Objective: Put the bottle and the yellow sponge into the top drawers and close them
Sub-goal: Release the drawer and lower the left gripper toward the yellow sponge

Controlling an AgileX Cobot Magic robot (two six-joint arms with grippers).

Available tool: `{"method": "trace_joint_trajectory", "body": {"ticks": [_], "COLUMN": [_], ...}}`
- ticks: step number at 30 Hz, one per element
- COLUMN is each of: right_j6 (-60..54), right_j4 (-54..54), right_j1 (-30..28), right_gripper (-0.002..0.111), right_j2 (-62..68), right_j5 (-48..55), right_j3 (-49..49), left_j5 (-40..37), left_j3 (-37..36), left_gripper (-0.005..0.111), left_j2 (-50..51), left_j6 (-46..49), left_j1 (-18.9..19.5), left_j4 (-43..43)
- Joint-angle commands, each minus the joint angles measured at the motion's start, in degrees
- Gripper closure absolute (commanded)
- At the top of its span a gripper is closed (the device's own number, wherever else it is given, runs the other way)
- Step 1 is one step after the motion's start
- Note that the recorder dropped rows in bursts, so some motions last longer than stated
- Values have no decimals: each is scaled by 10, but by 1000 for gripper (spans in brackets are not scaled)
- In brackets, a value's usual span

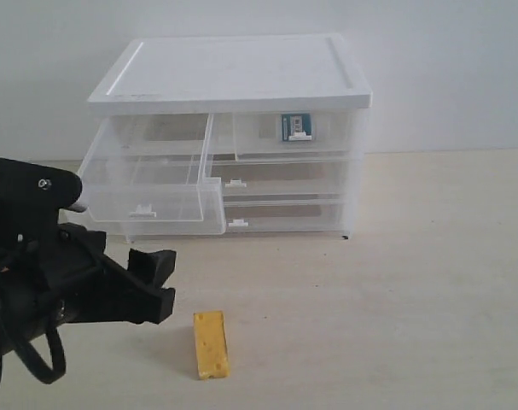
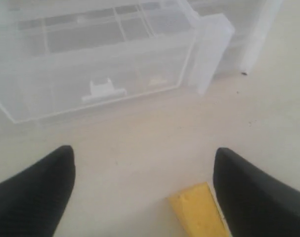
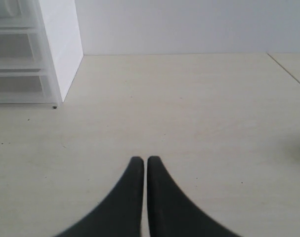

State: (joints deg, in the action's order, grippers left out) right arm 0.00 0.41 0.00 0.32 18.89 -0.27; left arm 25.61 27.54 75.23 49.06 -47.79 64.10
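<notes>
The bottle (image 1: 297, 126) sits inside the right-hand top drawer (image 1: 331, 141) of the cabinet (image 1: 233, 73). Its blue label shows through the clear front, and that drawer is pushed in flush, so one half of the job looks finished.

The left-hand top drawer (image 1: 169, 201) is pulled well out, and nothing shows inside it. The sponge (image 1: 211, 344) lies flat on the counter (image 1: 395, 282) in front of the cabinet, apart from the open drawer.

The left claw (image 2: 142, 158) hangs well above the counter with its jaws wide apart and nothing gripped. In the left wrist view, one end of the sponge shows just beside one black finger, so the claw looks nearly lined up for a pick. The right claw (image 3: 142, 160) is out to the side of the cabinet, jaws pressed together and holding nothing.

What seems to be left is to grasp the sponge, drop it into the open drawer, and push that drawer shut.
</notes>
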Motion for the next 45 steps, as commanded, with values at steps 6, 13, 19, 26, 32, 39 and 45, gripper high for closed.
{"method": "trace_joint_trajectory", "body": {"ticks": [6,13,19,26,32,39,45], "right_j6": [-3,-3,-3,-3,-3,-3,-3], "right_j4": [-1,-1,-1,-1,-1,-1,-1], "right_j1": [0,0,0,0,0,0,0], "right_gripper": [108,108,108,108,108,108,108], "right_j2": [-3,-3,-3,-3,-3,-3,-3], "right_j5": [-5,-5,-5,-5,-5,-5,-5], "right_j3": [3,3,3,3,3,3,3], "left_j5": [-147,-305,-458,-636,-432,-423,-333], "left_j3": [14,47,47,47,47,47,47], "left_gripper": [92,102,102,102,85,3,3], "left_j2": [-37,-35,-34,-34,-34,-33,8], "left_j6": [194,305,303,37,-238,-242,-279], "left_j1": [-2,-2,-2,-2,-2,-2,-1], "left_j4": [104,86,-19,-208,-314,-305,-306]}}
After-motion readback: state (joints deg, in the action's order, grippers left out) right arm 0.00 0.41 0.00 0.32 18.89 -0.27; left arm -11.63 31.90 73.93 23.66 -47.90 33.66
